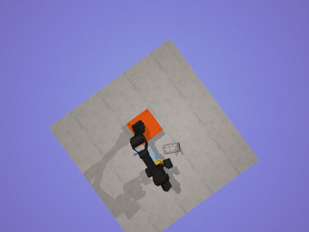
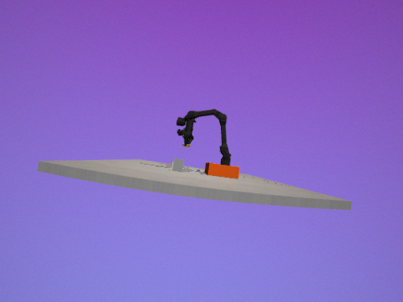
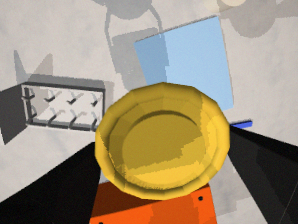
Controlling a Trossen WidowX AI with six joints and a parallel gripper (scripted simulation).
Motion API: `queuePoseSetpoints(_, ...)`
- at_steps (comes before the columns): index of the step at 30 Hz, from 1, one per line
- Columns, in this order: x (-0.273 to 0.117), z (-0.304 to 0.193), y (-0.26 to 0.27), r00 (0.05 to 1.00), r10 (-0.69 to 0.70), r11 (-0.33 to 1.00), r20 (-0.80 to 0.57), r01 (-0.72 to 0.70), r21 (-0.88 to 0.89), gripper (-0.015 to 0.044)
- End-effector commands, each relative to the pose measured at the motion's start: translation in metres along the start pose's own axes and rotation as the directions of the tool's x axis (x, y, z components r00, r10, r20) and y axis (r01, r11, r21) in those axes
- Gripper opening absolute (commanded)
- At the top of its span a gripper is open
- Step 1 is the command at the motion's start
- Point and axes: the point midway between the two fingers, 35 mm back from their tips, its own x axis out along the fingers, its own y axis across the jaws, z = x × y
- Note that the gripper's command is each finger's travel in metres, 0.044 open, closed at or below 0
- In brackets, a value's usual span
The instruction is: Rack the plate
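The yellow plate (image 1: 159, 161) (image 2: 186, 145) (image 3: 164, 90) is held roughly flat, face toward the wrist camera, high above the table. My gripper (image 2: 187, 142) (image 3: 161, 140) is shut on the plate, with one dark finger at each side of its rim in the wrist view. The fingertips are hidden under the arm in the top view. The grey dish rack (image 1: 171, 143) (image 2: 178, 165) (image 3: 12, 115) stands on the table, to the left of the plate in the wrist view, with short prongs in two rows and a tall panel at one end. The plate is above the rack's height and not over it.
A light blue sheet (image 1: 152, 154) (image 3: 200, 60) lies below the plate, with a dark blue stick (image 1: 137, 153) (image 3: 242, 124) near it. The orange base block (image 1: 152, 123) (image 2: 223, 170) (image 3: 155, 207) stands under the arm's foot. A cream object (image 3: 231, 2) is partly in view at the wrist view's top edge.
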Motion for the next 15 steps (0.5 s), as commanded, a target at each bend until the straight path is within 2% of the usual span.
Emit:
queuePoseSetpoints(1,0.001,-0.022,0.024,1.0,0.002,0.993,0.0,-0.002,0.119,0.0)
queuePoseSetpoints(6,0.003,-0.045,0.044,1.0,0.003,0.972,-0.002,-0.003,0.235,0.0)
queuePoseSetpoints(11,0.003,-0.045,0.044,1.0,0.006,0.973,-0.004,-0.005,0.232,0.0)
queuePoseSetpoints(15,0.014,-0.045,0.047,0.998,0.059,0.986,-0.033,-0.053,0.157,0.0)
